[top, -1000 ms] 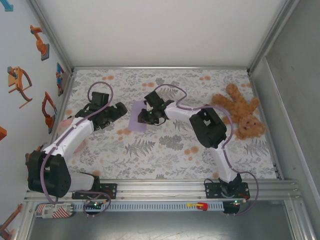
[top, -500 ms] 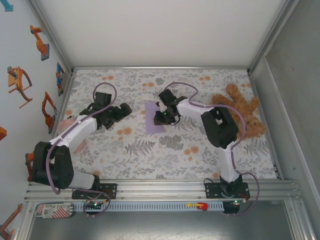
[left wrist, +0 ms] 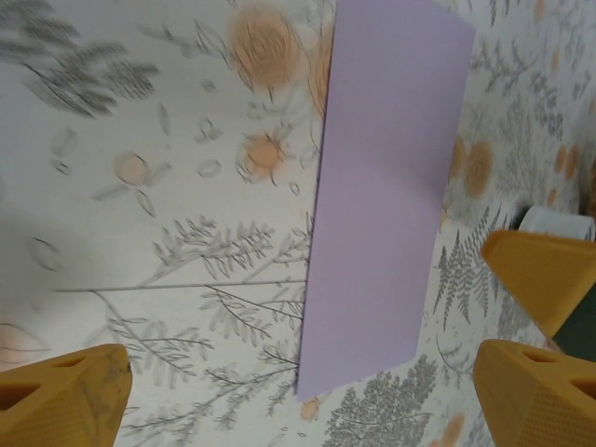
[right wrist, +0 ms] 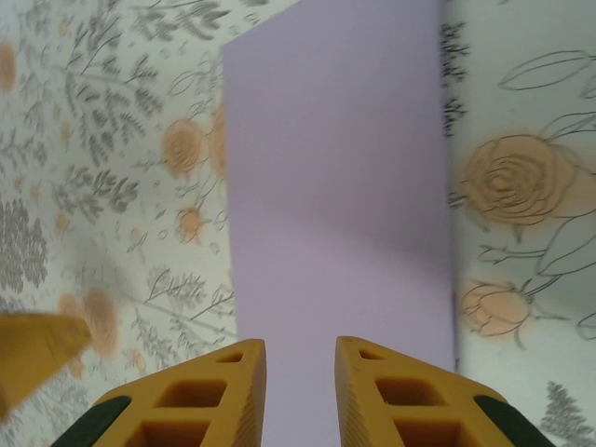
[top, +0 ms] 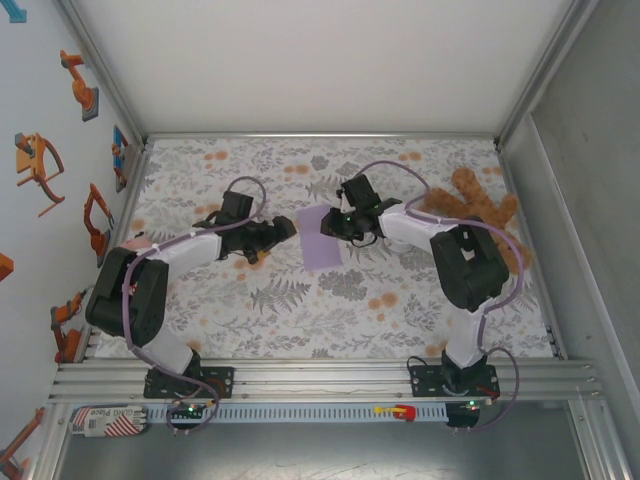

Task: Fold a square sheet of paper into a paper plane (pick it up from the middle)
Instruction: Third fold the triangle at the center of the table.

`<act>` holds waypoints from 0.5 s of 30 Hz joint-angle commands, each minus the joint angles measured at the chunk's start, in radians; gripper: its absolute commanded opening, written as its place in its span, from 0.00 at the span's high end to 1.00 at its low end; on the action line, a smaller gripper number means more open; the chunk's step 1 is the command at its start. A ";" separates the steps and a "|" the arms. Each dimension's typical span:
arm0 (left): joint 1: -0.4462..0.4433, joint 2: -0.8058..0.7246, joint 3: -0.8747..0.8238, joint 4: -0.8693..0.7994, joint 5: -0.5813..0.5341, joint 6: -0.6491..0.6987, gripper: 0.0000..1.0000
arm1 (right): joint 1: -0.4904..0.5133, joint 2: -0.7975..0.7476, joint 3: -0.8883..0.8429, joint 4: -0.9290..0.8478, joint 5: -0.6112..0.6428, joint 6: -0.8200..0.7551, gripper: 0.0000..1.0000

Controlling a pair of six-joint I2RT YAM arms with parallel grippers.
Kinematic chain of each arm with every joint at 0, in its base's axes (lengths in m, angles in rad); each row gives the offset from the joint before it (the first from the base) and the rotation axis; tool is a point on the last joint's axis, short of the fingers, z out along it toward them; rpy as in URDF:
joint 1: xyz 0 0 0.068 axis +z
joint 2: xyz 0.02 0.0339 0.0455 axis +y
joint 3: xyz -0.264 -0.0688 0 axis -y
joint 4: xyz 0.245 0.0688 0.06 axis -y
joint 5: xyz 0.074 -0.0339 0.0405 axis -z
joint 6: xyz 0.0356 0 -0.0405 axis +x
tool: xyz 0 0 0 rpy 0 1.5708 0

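Bare tablecloth (top: 300, 310) up front; teddy bear (top: 478, 205) far right.

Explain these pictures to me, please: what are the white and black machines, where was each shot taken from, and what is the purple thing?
They are two robot arms bolted at the near edge of a table. The wide picture looks down from above and behind them; the two close-ups come from small cameras on each arm's wrist, so the yellow fingers at the frame edges belong to that arm's own end effector.

On the flower-patterned tablecloth is a lavender sheet of paper, meant to become a paper plane, and a brown teddy bear sits far right, partly behind the right arm.

The right end effector has its fingers close together at the paper's edge; it appears to be hovering over the sheet. The left end effector is wide open beside the paper's other edge, holding nothing.
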 commanded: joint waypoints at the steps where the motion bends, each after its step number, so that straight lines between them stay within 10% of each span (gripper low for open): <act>1: -0.035 0.047 0.034 0.061 0.067 -0.055 0.10 | -0.013 0.025 -0.021 0.043 -0.012 0.065 0.75; 15: -0.088 0.163 0.083 0.082 0.086 -0.119 0.36 | -0.029 0.088 -0.057 0.066 -0.026 0.118 0.74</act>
